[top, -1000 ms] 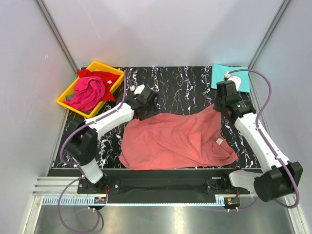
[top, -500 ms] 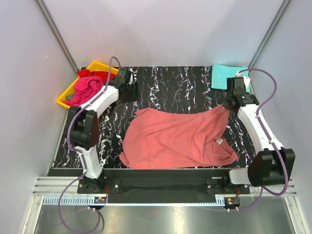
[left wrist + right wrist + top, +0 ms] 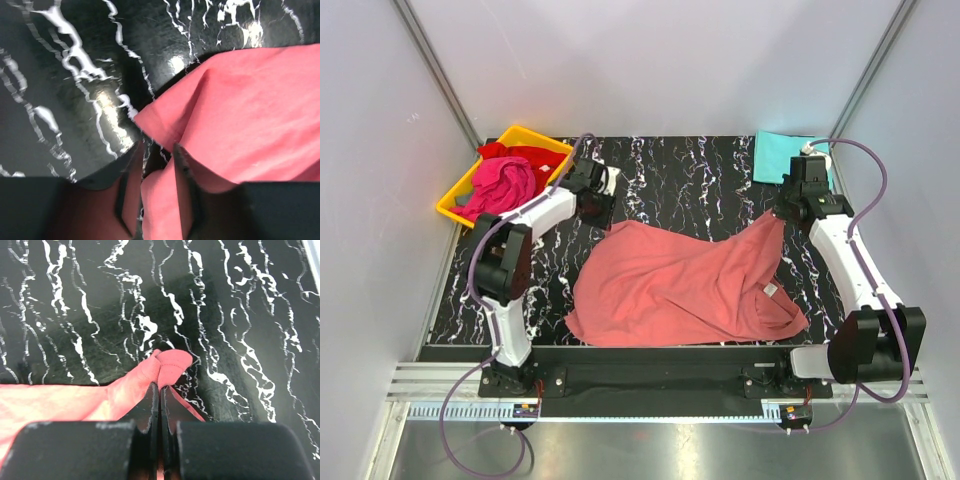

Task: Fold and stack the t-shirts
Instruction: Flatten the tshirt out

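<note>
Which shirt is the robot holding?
The salmon-pink t-shirt, mid-table: the right gripper has its jaws shut on a corner. The magenta shirt and red shirt sit in the yellow tray; the turquoise shirt lies untouched.

Red t-shirt [image 3: 528,155] partly under magenta t-shirt [image 3: 500,188]

Fixtures on and around the work surface
Yellow plastic tray [image 3: 546,142] at 10 o'clock on black, white-veined surface [image 3: 690,180]; metal rail [image 3: 650,410] along 6 o'clock edge; pale walls [image 3: 650,70] behind.
</note>
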Motion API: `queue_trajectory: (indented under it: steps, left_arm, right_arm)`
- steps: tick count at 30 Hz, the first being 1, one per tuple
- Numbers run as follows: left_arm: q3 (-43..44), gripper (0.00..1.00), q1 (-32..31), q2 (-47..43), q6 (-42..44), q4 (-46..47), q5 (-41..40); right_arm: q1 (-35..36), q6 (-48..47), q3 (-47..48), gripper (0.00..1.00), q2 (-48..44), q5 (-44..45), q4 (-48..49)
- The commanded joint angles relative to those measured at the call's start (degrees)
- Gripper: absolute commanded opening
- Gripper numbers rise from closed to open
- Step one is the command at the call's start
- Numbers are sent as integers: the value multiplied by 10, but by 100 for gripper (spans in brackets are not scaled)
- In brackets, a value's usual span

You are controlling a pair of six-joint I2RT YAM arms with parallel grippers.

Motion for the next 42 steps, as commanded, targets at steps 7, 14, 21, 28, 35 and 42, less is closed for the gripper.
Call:
queue_trajectory:
  steps: [7, 14, 21, 28, 35, 42]
  left_arm:
    - [-19, 19, -59, 10, 39, 16, -27]
    - [-67, 34, -102, -17, -9, 48, -122]
    - [-22, 46, -59, -22, 12, 34, -126]
    - [9, 51, -25, 0, 89, 4, -31]
    - [-2, 49, -23, 19, 118, 24, 14]
    - [34, 47, -20, 63, 128, 6, 10]
  right_arm:
    - [1, 2, -6, 0, -25, -26, 35]
    - [1, 3, -4, 0, -22, -33, 36]
    - [0, 0, -4, 0, -28, -38, 32]
    - [1, 0, -1, 0, -23, -44, 37]
    - [1, -1, -4, 0, -19, -54, 42]
    - [0, -1, -5, 0, -20, -58, 46]
